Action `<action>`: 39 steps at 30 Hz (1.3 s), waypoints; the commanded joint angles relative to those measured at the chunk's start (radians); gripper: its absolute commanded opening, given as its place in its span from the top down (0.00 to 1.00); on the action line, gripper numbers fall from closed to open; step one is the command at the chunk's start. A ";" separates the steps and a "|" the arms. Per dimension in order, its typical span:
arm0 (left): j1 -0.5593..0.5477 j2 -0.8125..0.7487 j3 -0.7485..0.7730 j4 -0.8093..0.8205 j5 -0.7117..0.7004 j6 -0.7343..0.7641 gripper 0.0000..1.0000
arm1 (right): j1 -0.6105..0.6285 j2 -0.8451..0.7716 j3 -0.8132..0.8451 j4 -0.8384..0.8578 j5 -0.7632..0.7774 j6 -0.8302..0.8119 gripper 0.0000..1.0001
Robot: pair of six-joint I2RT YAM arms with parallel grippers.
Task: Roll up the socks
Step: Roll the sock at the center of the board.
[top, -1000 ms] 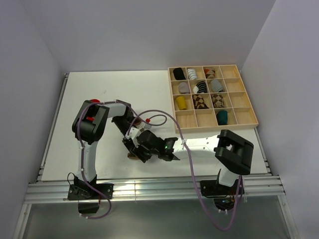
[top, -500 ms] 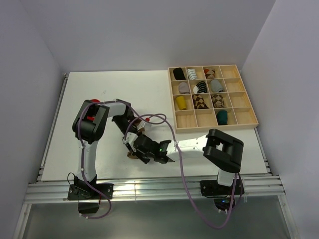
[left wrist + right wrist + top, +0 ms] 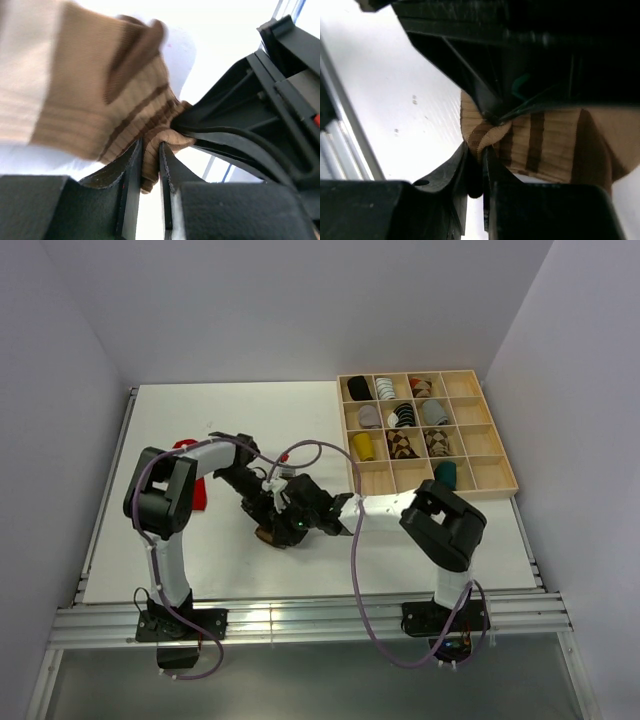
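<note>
The brown-and-cream striped sock (image 3: 271,534) lies bunched on the white table between the two arms. Seen from the left wrist, the striped sock (image 3: 100,100) has a fold squeezed in the narrow gap of my left gripper (image 3: 150,146). My right gripper (image 3: 477,150) is shut on another fold of the striped sock (image 3: 555,140), directly opposite the left fingers. From above, the left gripper (image 3: 262,504) and the right gripper (image 3: 287,524) meet over the sock. A red sock (image 3: 200,495) lies partly hidden behind the left arm. A teal sock (image 3: 446,475) sits in the tray.
A wooden compartment tray (image 3: 430,498) at the back right holds several rolled sock bundles. The right arm's purple cable (image 3: 352,540) loops over the table. The table's metal front rail (image 3: 300,618) runs just behind the arm bases.
The right gripper has shut on the striped sock. The left gripper and the sock have shifted away from the front edge. The left arm has swung, uncovering the red sock.
</note>
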 commanded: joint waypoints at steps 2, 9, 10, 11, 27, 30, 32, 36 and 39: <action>0.076 -0.148 -0.014 0.162 0.109 -0.097 0.76 | -0.062 0.068 0.000 -0.110 -0.216 0.116 0.96; 0.147 -0.263 -0.093 0.311 0.074 -0.199 0.75 | -0.153 0.159 0.054 -0.164 -0.379 0.151 0.96; 0.148 -0.275 -0.112 0.321 0.062 -0.197 0.76 | -0.170 0.171 0.061 -0.174 -0.413 0.148 0.96; 0.148 -0.290 -0.128 0.350 0.048 -0.202 0.76 | -0.176 0.182 0.067 -0.179 -0.418 0.150 0.96; -0.155 -0.886 -0.746 0.870 -0.558 0.005 0.55 | -0.262 0.360 0.359 -0.474 -0.566 0.189 0.98; -0.253 -0.939 -0.784 0.899 -0.615 0.017 0.53 | -0.262 0.371 0.390 -0.504 -0.568 0.182 0.94; -0.289 -0.949 -0.803 0.911 -0.635 0.019 0.51 | -0.264 0.377 0.409 -0.527 -0.563 0.173 0.92; -0.394 -0.932 -0.849 0.994 -0.711 0.027 0.46 | -0.264 0.392 0.431 -0.549 -0.563 0.167 0.92; -0.439 -0.907 -0.867 1.026 -0.721 0.037 0.45 | -0.265 0.398 0.436 -0.557 -0.565 0.162 0.92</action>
